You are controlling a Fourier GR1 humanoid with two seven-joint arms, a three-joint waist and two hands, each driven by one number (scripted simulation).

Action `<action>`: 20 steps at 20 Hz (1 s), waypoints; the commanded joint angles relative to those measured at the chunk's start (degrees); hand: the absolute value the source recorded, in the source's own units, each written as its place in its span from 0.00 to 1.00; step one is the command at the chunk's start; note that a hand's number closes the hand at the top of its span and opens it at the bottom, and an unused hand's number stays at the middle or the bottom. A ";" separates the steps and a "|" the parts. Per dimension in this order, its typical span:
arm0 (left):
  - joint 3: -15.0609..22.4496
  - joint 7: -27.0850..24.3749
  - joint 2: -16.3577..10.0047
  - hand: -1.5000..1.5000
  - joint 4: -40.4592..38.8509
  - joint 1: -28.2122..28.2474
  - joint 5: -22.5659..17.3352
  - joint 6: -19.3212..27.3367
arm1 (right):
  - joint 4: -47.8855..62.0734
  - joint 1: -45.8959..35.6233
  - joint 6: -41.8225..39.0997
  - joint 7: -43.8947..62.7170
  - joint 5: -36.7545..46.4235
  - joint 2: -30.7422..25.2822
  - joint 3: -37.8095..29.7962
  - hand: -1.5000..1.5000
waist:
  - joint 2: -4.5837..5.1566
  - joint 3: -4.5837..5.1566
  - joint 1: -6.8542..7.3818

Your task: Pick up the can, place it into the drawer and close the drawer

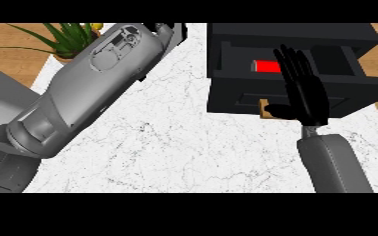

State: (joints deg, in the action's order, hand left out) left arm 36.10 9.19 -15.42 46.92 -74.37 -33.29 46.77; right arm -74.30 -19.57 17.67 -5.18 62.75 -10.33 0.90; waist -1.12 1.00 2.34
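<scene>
The red can (265, 66) lies inside the open black drawer (235, 96) at the upper right of the white marble counter (184, 145). My right hand (306, 92) is open, its straight fingers laid over the drawer's front wall and opening, just right of the can and partly covering it. The thumb sits low against the drawer's front. My left forearm (88, 85) rises across the left side. Only small black bits of the left hand (159, 28) show at the top edge.
The drawer belongs to a black cabinet (295, 31) at the counter's far right. A potted green plant (70, 37) stands at the upper left, next to my left forearm. A wooden surface (18, 62) borders the counter on the left.
</scene>
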 commanded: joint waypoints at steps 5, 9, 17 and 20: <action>0.47 4.44 -5.76 0.00 8.26 4.91 1.15 -2.30 | 17.43 -5.78 9.99 -0.80 5.05 2.75 -1.38 0.00 | 1.29 -1.09 0.77; -1.45 3.72 -9.68 0.00 11.42 8.77 1.56 -2.92 | 24.94 -14.72 11.71 -2.85 2.49 0.30 -6.07 0.00 | 1.44 -1.07 0.72; 0.12 8.22 -12.62 0.00 21.90 14.57 3.82 -0.97 | 41.73 -26.79 21.24 0.20 6.20 1.52 -9.41 0.00 | 1.74 -1.11 2.11; 0.20 7.24 -12.25 0.00 23.37 17.01 4.25 -1.45 | 45.71 -32.05 21.74 0.10 6.43 0.03 -10.55 0.00 | 2.05 -1.10 2.22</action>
State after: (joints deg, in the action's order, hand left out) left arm 36.00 16.28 -27.07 67.28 -60.05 -29.91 45.21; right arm -36.10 -45.00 38.29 -6.14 68.61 -10.01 -8.09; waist -0.20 0.60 3.88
